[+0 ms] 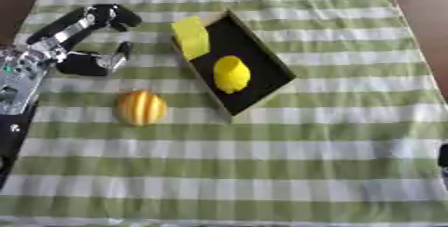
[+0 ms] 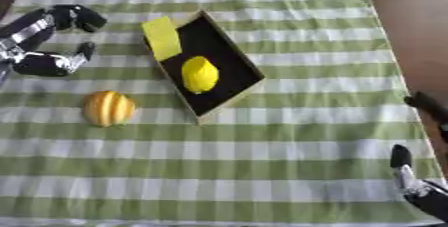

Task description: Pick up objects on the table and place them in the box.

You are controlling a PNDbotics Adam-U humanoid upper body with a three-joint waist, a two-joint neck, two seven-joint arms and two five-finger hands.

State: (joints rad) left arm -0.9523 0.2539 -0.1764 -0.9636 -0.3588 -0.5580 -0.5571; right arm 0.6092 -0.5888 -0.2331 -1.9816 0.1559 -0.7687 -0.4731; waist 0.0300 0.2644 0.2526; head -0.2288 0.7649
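Leftmost, the robot's left arm comes in from the left edge and slants up toward the far side of the counter (image 1: 350, 136), which is covered by a green-and-white striped cloth (image 1: 262, 171). Its left hand (image 1: 87, 41) hangs to the left of the box (image 1: 262, 56), apart from it, with the black fingers (image 1: 109, 16) arched toward the box on the far side and the thumb (image 1: 118, 56) pointing the same way on the near side; the two are spread with a wide gap between them, and nothing is held in that gap. Nearer than the hand and left of the box's near corner, a golden ribbed bread roll sits on the cloth by itself, touching neither hand nor box. The box is a shallow dark tray with a pale rim, set askew on the cloth. A flat yellow piece (image 1: 192, 36) leans over the box's far left rim, partly inside and partly outside. A yellow lemon-shaped fruit (image 1: 231, 74) lies inside the box, about at its middle. Well to the right of the box, at the lower right corner, the right hand (image 2: 411, 181) is moving above the table with its fingers wide open, holding nothing.
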